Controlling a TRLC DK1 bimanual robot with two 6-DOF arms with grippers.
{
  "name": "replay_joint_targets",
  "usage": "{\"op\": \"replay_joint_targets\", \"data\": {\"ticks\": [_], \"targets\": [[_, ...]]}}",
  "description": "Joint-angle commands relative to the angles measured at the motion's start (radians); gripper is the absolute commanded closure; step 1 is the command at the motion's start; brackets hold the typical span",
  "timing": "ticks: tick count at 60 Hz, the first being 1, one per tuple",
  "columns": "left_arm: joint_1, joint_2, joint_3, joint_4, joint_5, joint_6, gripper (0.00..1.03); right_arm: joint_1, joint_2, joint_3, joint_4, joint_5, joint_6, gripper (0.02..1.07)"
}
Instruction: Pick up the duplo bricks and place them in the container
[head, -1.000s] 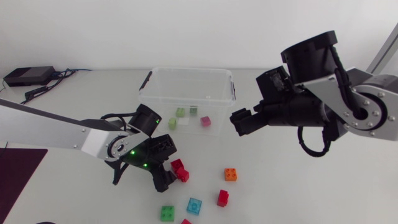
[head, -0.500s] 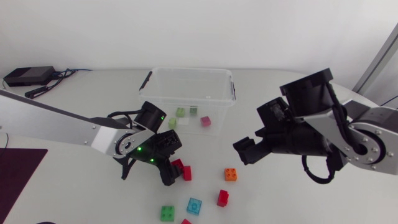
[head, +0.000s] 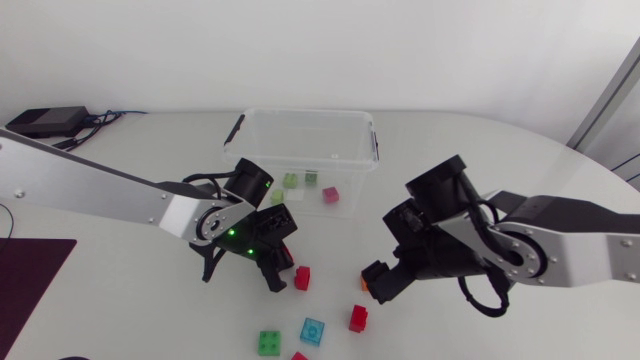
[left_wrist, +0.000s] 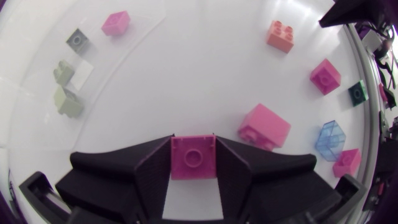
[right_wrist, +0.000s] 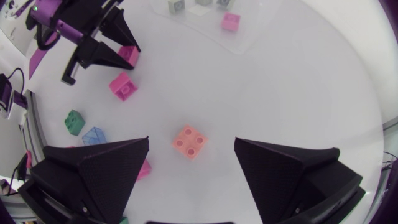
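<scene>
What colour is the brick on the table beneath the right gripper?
Orange; the brick shows best in the right wrist view.

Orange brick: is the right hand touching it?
Apart. The right wrist view shows the orange brick lying between the open fingers of the right hand, bare table each side.

We see a white table (head: 480, 160) whose surface is pale and plain, and at its far left corner a flat black box (head: 45, 122) lies on it. Thin black cables (head: 115, 114) run from the box along the table's far edge, with one more lead just beside the box on the near side. At the near left a dark maroon sheet (head: 30, 285) shows, though we cannot tell whether it rests on the table.
</scene>
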Motion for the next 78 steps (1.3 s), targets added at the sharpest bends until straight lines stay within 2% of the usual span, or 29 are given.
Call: {"op": "replay_joint_targets", "data": {"ticks": [1,14,25,28,36,48,60,73,78], "targets": [[0.02,-0.059,-0.023,-0.027,-0.001,-0.006,0.84,0.011,0.063,0.023,-0.012,-0.008,0.016,0.08],[0.071,-0.287,-0.045,-0.075,0.001,-0.007,0.84,0.036,0.185,0.092,-0.018,-0.005,0.065,0.11],[0.103,-0.462,-0.014,-0.064,0.001,-0.038,0.84,0.021,0.278,0.167,-0.099,0.017,0.096,0.13],[0.11,-0.499,-0.008,-0.01,0.001,-0.072,0.84,0.013,0.298,0.193,-0.142,0.024,0.113,0.16],[0.121,-0.51,-0.003,0.131,-0.004,-0.145,0.84,-0.013,0.332,0.255,-0.246,0.049,0.134,0.16],[0.103,-0.476,-0.012,0.363,-0.125,-0.228,0.84,-0.025,0.401,0.374,-0.391,0.032,0.182,0.16],[0.092,-0.427,0.009,0.493,-0.197,-0.25,0.84,-0.044,0.497,0.439,-0.435,-0.005,0.211,0.17],[0.101,-0.303,0.072,0.61,-0.248,-0.256,0.84,-0.029,0.517,0.46,-0.444,-0.032,0.225,0.32],[0.121,-0.235,0.109,0.627,-0.249,-0.257,0.84,-0.024,0.513,0.457,-0.443,-0.032,0.226,0.43]]}}
